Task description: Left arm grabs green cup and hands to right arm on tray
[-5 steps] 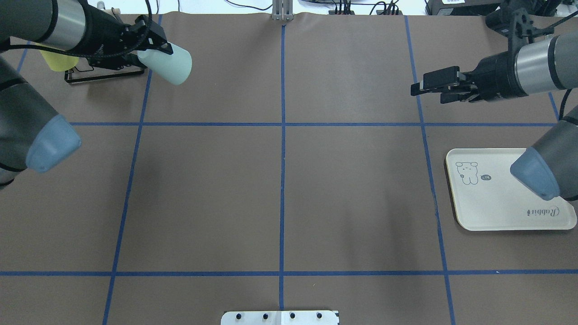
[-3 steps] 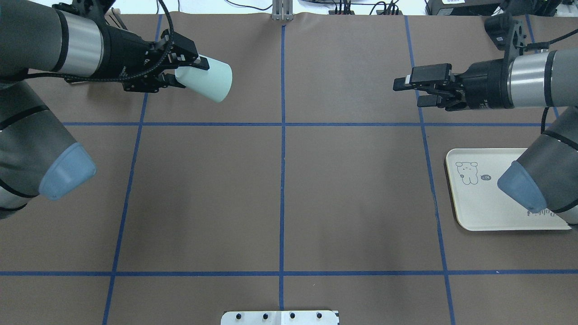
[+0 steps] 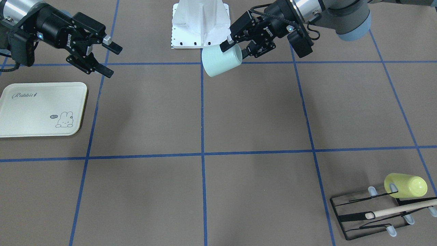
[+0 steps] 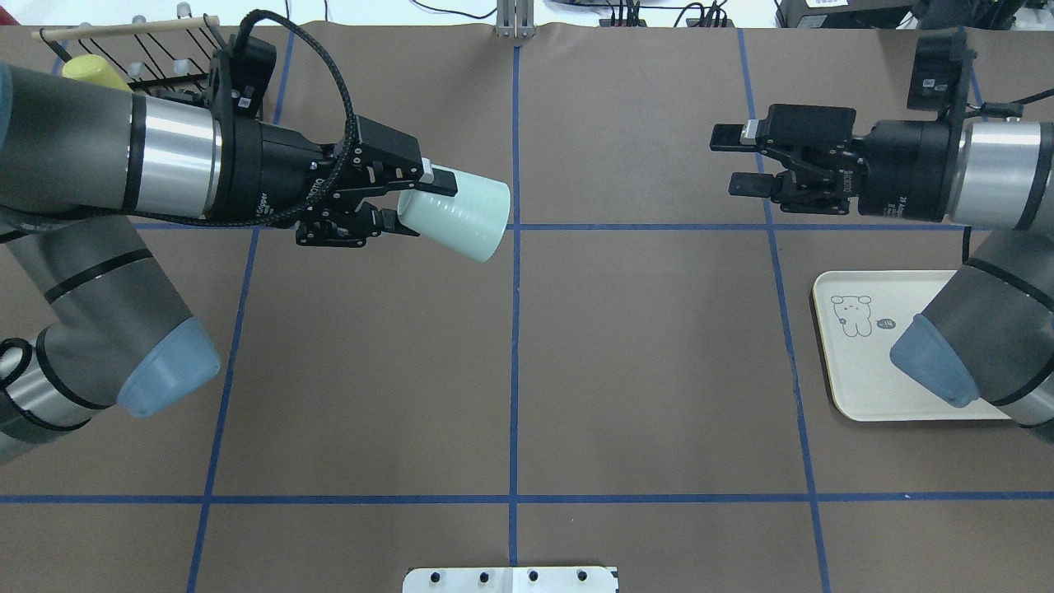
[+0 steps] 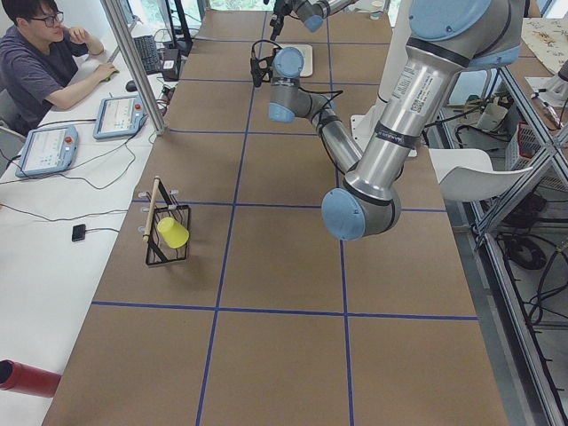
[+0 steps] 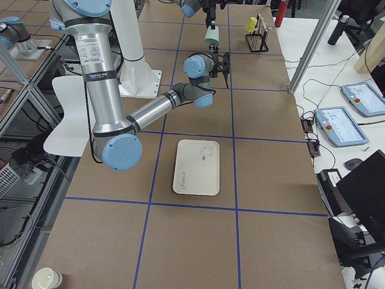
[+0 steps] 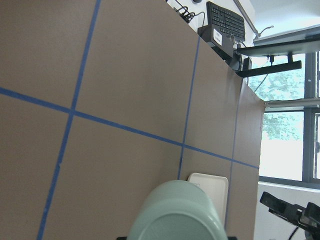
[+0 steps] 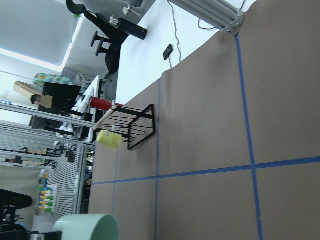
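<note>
So your left claw pinches the green cup aloft, midway between the counter's side edges; handover to the spread right claw and the tray remain.

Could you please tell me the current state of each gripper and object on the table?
left gripper: jaws shut on the green cup, above the table.
green cup: held on its side in the air, open mouth pointing toward the right gripper.
right gripper: jaws open, empty.
tray: flat on the table, nothing on it.
yellow-green cup: hanging on the wire rack.
</note>
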{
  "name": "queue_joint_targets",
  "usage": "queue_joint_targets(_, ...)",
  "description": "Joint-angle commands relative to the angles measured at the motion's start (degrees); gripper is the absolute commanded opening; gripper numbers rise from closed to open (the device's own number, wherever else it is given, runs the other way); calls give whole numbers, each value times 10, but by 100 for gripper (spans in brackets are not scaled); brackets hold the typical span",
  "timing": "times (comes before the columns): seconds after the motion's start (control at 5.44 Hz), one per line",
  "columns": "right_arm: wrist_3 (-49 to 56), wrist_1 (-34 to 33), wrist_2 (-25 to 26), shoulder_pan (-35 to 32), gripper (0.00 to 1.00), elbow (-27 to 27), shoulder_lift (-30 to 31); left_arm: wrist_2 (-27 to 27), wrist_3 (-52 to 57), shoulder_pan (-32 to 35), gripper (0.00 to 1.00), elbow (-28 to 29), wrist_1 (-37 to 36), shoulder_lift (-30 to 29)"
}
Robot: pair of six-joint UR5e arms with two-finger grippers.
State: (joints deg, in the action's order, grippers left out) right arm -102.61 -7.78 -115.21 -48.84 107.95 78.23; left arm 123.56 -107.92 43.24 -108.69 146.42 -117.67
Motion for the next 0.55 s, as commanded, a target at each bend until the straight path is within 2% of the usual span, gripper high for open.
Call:
queue_joint_targets(0.0, -35, 138, 73, 66, 97, 1, 0, 18, -87, -4, 0, 1, 48, -19)
queue_joint_targets(0.18, -35, 173, 113, 107, 96, 8, -1, 18, -132, -4, 0, 1, 71, -23)
queue_joint_targets(0.37, -36, 187, 119, 130, 96, 16, -8, 18, -184, -4, 0, 4, 111, -30)
